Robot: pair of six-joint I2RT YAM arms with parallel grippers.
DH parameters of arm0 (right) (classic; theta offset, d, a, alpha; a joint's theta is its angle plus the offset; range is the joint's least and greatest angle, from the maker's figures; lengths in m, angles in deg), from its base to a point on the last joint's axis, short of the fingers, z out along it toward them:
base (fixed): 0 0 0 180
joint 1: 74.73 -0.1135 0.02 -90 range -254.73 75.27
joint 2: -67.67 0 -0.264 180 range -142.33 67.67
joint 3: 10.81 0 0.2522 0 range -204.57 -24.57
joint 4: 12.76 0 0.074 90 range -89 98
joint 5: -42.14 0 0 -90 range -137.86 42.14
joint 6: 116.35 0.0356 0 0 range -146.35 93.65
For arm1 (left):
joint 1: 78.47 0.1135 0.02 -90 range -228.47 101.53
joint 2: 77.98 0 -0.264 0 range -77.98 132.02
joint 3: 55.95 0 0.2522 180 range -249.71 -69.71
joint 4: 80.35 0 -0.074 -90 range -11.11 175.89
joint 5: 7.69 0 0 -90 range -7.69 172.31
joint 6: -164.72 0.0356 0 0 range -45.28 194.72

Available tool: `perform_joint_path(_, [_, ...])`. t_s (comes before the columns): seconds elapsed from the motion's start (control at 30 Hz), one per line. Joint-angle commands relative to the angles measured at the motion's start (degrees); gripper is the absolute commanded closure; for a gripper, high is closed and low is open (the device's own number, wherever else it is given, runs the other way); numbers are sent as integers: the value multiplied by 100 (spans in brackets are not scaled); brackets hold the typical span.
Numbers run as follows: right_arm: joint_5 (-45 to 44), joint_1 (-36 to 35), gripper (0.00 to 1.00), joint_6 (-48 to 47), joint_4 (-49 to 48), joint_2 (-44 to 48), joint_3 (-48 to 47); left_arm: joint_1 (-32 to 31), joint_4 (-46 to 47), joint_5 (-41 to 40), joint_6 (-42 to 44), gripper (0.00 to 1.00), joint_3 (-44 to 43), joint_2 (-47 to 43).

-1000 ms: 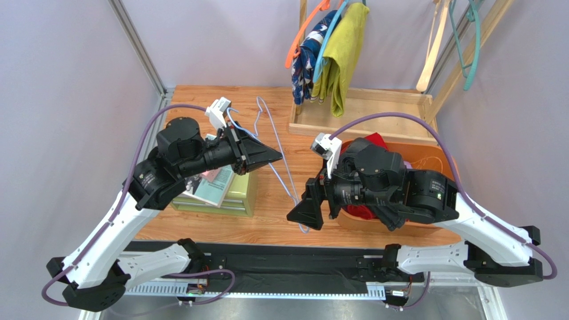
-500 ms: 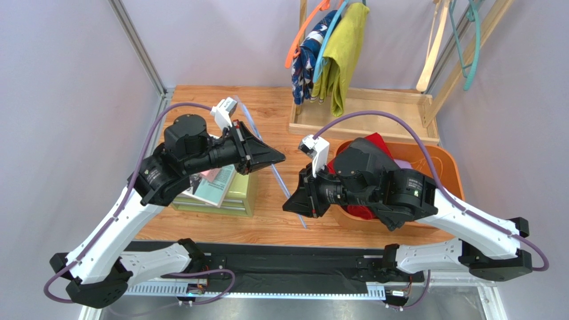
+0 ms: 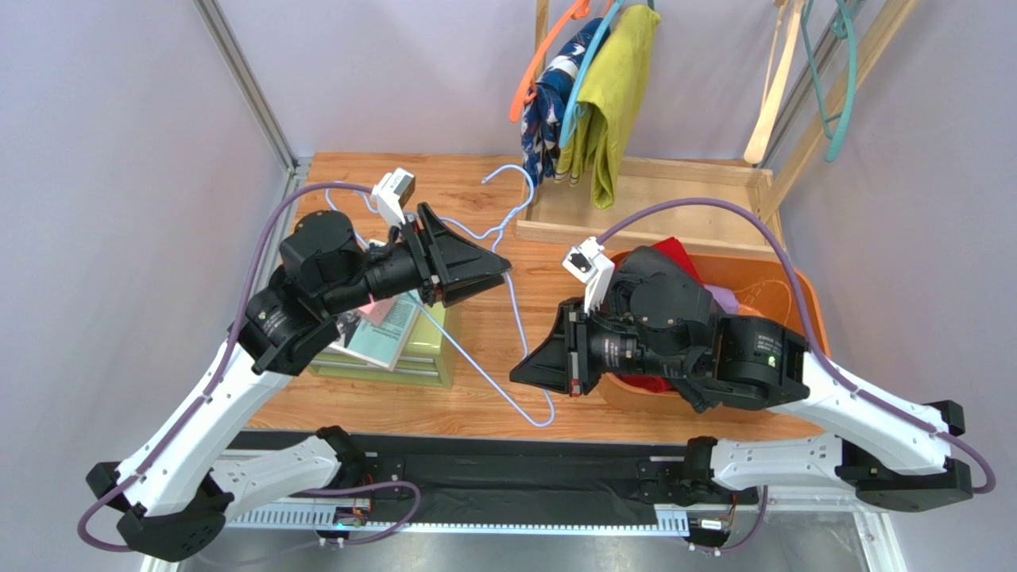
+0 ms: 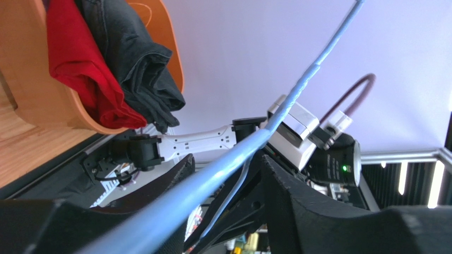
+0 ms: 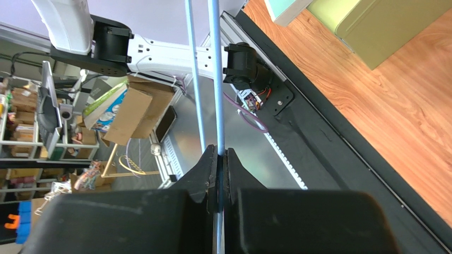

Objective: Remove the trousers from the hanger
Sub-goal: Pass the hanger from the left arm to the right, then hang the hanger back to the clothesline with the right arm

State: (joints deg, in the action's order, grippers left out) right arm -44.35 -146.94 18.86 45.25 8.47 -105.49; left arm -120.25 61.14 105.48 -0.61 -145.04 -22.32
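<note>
Since a second ago the two arms have swapped roles. The right gripper [image 5: 222,153] has clamped shut on the bare blue hanger [image 5: 215,79]. The left gripper [image 4: 225,165] has let go, its fingers now parted with the hanger's bar running loose between them. The hanger has also swung, and its hook now points toward the rack [image 3: 645,197] at the back.

I judge this a handover of an emptied hanger, so that garment is dealt with. Red trousers [image 4: 79,74] and black trousers [image 4: 143,69] lie in the orange basket [image 3: 802,290]. Lilac trousers [image 3: 720,296] lie beside them, mostly hidden by the right arm [image 3: 871,411]. Navy trousers [image 3: 549,113] and yellow-green trousers [image 3: 611,101] hang on the rack, whose top is cut off. Whether the hanger's lower corner touches the bench [image 3: 358,411] cannot be told.
</note>
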Motion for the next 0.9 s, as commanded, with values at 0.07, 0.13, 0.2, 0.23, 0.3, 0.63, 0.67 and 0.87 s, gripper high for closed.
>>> perform_joint_path(0.07, [-533, 22, 100, 620, -189, 312, 165, 38, 524, 213, 158, 36, -60, -433])
perform_joint_path(0.13, [-763, 31, 100, 577, 153, 313, 78, 38, 524, 248, 404, 33, -210, -547])
perform_joint_path(0.2, [-956, 40, 100, 472, 687, 260, -89, 38, 437, 283, 527, 33, -446, -600])
perform_joint_path(0.23, [-1009, 40, 100, 341, 864, 208, -238, 38, 428, 371, 606, 33, -517, -635])
perform_joint_path(0.3, [-1097, 48, 100, 208, 1268, 190, -301, 38, 541, 485, 651, 33, -623, -714])
perform_joint_path(0.63, [-2784, 57, 100, -83, 3677, 199, -1363, 38, 393, 187, 818, 34, -404, -1557])
perform_joint_path(0.67, [-2942, 101, 100, -48, 3887, 137, -1452, 30, 314, 161, 775, 34, -360, -1593])
perform_joint_path(0.87, [-3823, 670, 100, 41, 5093, -513, -2120, 38, -54, 38, 739, 35, -280, -1874])
